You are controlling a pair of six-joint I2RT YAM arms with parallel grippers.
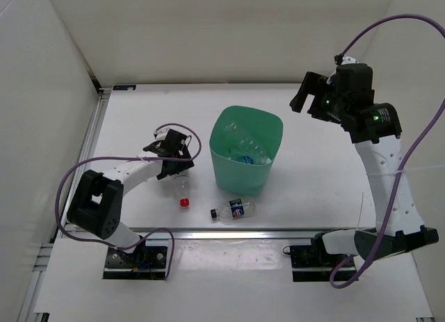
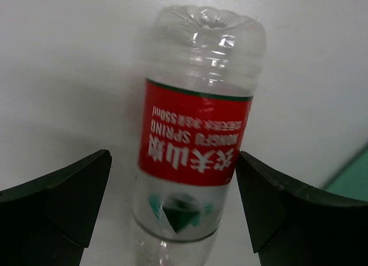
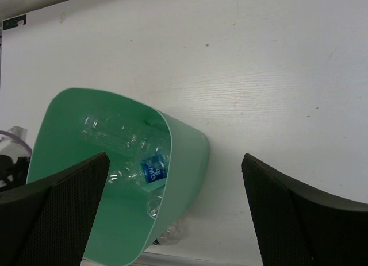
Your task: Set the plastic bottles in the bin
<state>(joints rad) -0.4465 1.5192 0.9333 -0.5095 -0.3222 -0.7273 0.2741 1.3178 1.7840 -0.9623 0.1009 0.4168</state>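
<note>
- Between the wide-open jaws of my left gripper (image 2: 172,174) lies the red-label bottle (image 2: 195,134), flat on the table (image 1: 327,183), just left of the bin (image 1: 240,177).
- I'd close squarely across the label, and gently, since thin plastic may buckle or squirt out.
- My right gripper (image 3: 175,162) hangs open and empty.

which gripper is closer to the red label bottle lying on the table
Left. The left gripper is right over the red-label bottle, its open fingers on either side of it. The right gripper hangs open on the other side of the bin, well away.
</note>
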